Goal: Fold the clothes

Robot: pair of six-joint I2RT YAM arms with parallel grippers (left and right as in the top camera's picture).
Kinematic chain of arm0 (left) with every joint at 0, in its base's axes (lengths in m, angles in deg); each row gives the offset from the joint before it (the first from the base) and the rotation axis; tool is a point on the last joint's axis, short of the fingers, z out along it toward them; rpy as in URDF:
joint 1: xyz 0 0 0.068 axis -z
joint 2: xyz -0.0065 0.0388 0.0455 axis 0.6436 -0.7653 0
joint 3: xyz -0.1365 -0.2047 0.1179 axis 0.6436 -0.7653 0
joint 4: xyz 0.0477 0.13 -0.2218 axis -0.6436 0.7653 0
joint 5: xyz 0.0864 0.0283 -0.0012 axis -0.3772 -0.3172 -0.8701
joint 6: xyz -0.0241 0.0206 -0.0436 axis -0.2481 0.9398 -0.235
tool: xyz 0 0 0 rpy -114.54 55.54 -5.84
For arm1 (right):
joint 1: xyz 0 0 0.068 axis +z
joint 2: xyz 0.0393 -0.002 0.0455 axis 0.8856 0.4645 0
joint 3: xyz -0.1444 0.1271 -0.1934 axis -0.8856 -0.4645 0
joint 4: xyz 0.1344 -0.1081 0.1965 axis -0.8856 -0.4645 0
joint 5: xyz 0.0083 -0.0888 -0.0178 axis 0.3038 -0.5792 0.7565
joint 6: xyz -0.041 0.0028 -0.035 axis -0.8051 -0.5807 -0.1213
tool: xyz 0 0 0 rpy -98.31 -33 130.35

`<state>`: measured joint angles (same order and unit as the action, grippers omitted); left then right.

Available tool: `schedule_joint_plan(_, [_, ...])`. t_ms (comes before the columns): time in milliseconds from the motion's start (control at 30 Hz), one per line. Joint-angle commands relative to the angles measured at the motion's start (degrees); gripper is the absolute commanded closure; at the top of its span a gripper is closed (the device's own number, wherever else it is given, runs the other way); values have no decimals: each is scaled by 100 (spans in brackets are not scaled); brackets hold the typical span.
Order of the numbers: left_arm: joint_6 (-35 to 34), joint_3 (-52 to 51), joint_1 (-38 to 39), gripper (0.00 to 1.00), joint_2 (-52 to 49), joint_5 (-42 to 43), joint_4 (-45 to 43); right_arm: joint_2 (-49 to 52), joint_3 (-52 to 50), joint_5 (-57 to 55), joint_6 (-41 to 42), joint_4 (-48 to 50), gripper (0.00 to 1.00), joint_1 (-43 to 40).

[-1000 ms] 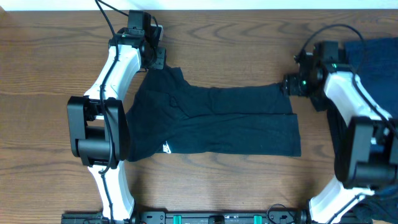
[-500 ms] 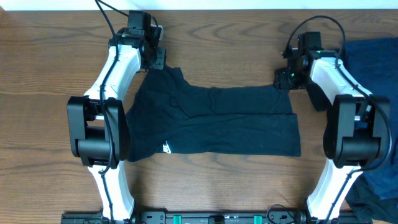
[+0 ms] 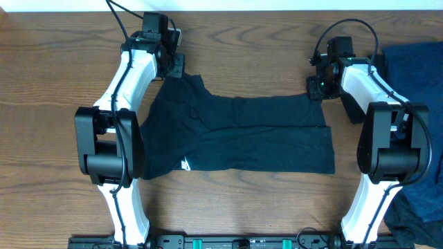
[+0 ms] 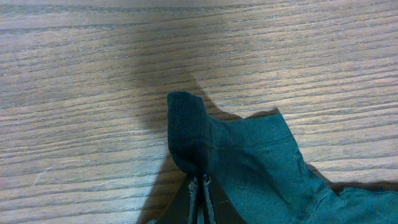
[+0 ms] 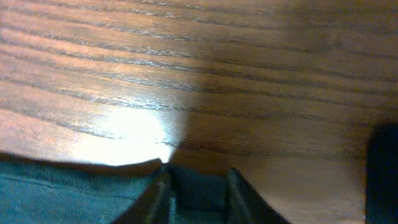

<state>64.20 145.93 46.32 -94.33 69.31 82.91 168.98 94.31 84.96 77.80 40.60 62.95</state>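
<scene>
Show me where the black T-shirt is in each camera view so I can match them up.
Overhead: the T-shirt lies spread flat across the middle.
Left wrist: it fills the lower right, with one corner bunched up at bottom centre.
Right wrist: it is a blurred dark strip along the bottom left edge.
Shared landmark: the wood-grain table, seen around the cloth in all three.

The worktop (image 3: 41, 138) is brown wood with a long, even grain running from side to side. A pale strip (image 3: 277, 4) runs along its far edge. Light leaves 1 bright, soft-edged glare patch (image 5: 137, 127) on the wood.
</scene>
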Motion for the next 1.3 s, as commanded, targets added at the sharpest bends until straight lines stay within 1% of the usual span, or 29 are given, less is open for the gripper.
schedule_joint_plan(0, [-92,15,2,94,31,57,33,118,72,-35,-13,-7,84,46])
schedule_joint_plan(67, [-94,15,2,94,31,57,33,118,74,-116,-13,0,97,39])
schedule_joint_plan(100, [-94,15,2,94,31,57,33,118,74,-116,-28,13,99,35])
schedule_joint_plan(233, [-94,15,2,94,33,59,81,83,105,13,-151,9,99,-7])
schedule_joint_plan(433, [-94,15,2,94,162,57,446,-219,122,835,-271,-15,99,-177])
schedule_joint_plan(567, [-98,15,-9,94,538,57,667,-627,122,1399,-271,-140,99,-413])
schedule_joint_plan(733, [-98,15,-9,94,1073,57,1086,-1067,122,1434,-354,-643,99,-608])
schedule_joint_plan(867, [-291,15,-9,94,1353,59,1685,-1300,122,1432,-446,-1292,99,-680])
schedule_joint_plan(967, [-461,15,-9,94,1384,59,2323,-1351,122,1432,-468,-1875,99,-678])
schedule_joint_plan(1033, [-459,11,-9,94,1375,59,2789,-1351,103,1427,-485,-2188,99,-678])
schedule_joint_plan(1133, [-503,9,-9,94,1375,57,3405,-1351,42,1419,-485,-2509,99,-691])
schedule_joint_plan(1267, [-922,-70,-9,94,1375,57,3840,-1351,-50,1204,-483,-2747,99,-739])
